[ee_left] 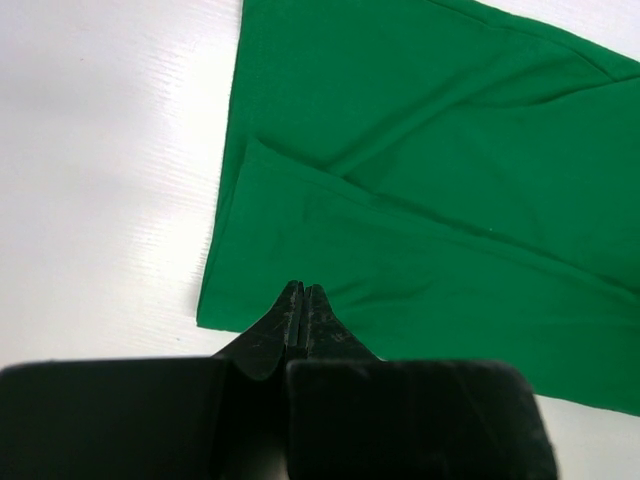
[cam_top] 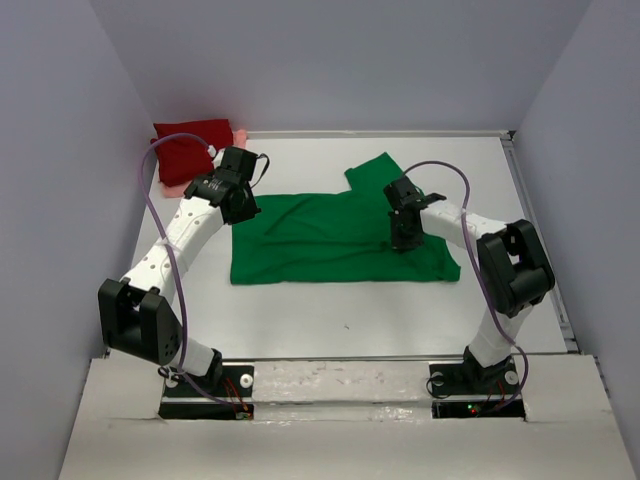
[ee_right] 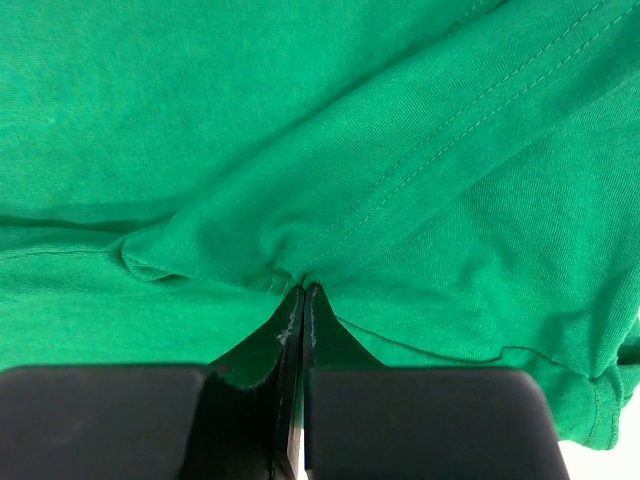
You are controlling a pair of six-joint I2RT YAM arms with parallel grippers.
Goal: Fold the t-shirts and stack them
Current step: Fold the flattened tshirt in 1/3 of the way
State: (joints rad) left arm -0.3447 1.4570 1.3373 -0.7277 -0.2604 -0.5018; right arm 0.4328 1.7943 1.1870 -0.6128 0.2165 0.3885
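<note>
**White bench [cam_top: 300, 320], green t-shirt [cam_top: 330, 235] in its middle**

Right claw [ee_right: 303, 290] pinches a small pucker of the green t-shirt. Left claw [ee_left: 302, 292] is pressed together above its left edge; if cloth is between, I cannot tell. At the far left corner the red t-shirt [cam_top: 190, 150] hides most of the pink t-shirt [cam_top: 239, 135].

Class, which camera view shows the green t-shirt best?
The top view: the whole green t-shirt lies spread on the table. The left wrist view shows only the shirt's left part, below the shut left fingers; the right wrist view shows only bunched cloth pinched in the right fingers.
</note>
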